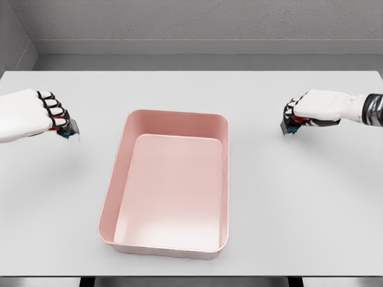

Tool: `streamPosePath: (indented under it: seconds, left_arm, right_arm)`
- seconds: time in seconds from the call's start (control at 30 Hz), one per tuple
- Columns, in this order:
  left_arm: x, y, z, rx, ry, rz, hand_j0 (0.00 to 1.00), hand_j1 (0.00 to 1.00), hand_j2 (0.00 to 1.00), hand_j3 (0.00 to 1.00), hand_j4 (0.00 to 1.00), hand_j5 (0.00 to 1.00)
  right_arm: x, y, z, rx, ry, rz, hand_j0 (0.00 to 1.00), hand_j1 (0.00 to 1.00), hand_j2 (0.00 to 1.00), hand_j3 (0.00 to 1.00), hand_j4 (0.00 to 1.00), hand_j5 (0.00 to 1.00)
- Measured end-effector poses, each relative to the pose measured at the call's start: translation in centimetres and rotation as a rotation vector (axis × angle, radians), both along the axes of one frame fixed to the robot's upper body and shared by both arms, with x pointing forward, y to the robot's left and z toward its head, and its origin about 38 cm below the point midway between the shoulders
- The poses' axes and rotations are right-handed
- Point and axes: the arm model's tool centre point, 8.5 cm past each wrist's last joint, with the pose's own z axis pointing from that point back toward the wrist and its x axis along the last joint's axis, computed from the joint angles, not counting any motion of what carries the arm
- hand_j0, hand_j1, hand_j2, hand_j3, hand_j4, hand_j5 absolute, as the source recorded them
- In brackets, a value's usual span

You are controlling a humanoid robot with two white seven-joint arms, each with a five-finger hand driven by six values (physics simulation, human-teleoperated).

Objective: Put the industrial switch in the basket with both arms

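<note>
We see the pink basket point(222, 179) empty at the table's point(311, 209) middle. Our left hand point(36, 113), near the left edge, and right hand point(314, 109), near the right, each curl around something small and dark, perhaps the industrial switches; nothing is delivered yet.

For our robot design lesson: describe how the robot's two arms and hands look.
Both arms are smooth white shells. The left hand has black fingers with white segments and red accents. The right hand looks alike, with a black-and-grey banded joint at its wrist.
</note>
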Motion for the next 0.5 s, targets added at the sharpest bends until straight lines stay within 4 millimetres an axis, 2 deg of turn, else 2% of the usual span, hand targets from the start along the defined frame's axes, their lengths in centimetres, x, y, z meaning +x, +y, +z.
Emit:
streamPosePath:
  seconds: [0.13, 0.43, 0.5]
  left_arm:
    - [0.4, -0.7, 1.9, -0.018, -0.053, -0.018, 0.43, 0.43, 0.43, 0.43, 0.43, 0.43]
    - [0.7, -2.1, 1.6, -0.066, -0.060, -0.047, 0.43, 0.43, 0.43, 0.43, 0.43, 0.43]
    - [1.1, -2.7, 2.2, -0.074, -0.079, -0.057, 0.43, 0.43, 0.43, 0.43, 0.43, 0.43]
  right_arm:
    - [-0.1, 0.9, 1.0, 0.012, -0.022, 0.028, 0.48, 0.48, 0.48, 0.48, 0.48, 0.48]
    - [-1.1, 2.3, 3.9, 0.043, -0.070, 0.094, 0.48, 0.48, 0.48, 0.48, 0.48, 0.48]
    - [-1.1, 2.4, 4.8, 0.051, -0.083, 0.102, 0.48, 0.48, 0.48, 0.48, 0.48, 0.48]
